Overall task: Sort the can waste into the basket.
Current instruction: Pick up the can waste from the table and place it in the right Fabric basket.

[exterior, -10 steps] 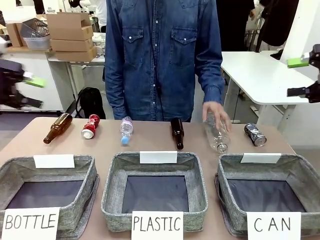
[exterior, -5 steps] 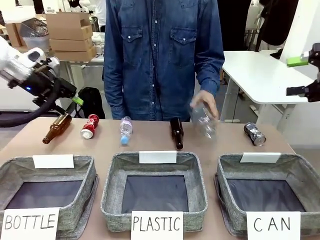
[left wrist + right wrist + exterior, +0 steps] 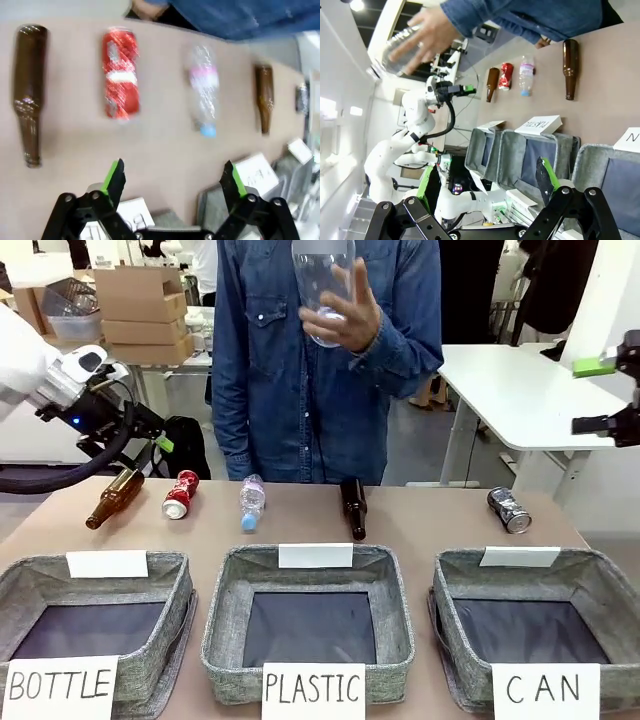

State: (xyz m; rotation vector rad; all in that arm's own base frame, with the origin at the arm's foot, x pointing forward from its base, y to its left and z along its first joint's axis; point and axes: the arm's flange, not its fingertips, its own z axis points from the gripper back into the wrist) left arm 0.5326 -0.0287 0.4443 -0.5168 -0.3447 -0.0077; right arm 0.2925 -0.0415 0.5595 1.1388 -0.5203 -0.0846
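**Red can lined up, nothing gripped yet**

The red can [image 3: 181,492] lies on its side at the left of the tabletop [image 3: 420,530], between a brown bottle [image 3: 115,495] and a small plastic bottle [image 3: 252,502]. My left end effector [image 3: 155,445] hangs in the air above that corner, fingers apart and empty. From my left wrist, the can sits ahead of the gap and a little off to one side.

Over on the right, my right end effector [image 3: 597,395] hovers high past the tabletop's edge, fingers apart too, holding nothing. The dark can [image 3: 509,509] lies on its side near it, just behind the CAN basket [image 3: 600,585], whose dark floor is bare.

I'd call this the approach to the first pick. Next I need to centre the gap over the red can, come down across its body and close. It is round and on its side, so it could roll if I nudge it. Then comes a long carry across the other two baskets to the right. The dark can looks like the short trip for my right side.

The count:
- Two cans, both on the tabletop.
- Two brown bottles, the second [image 3: 354,506] near the middle.
- Two plastic bottles, the small one lying down and a clear bottle [image 3: 322,285] held up in the person's hand [image 3: 345,315].
- Three baskets, signed BOTTLE, PLASTIC and CAN.
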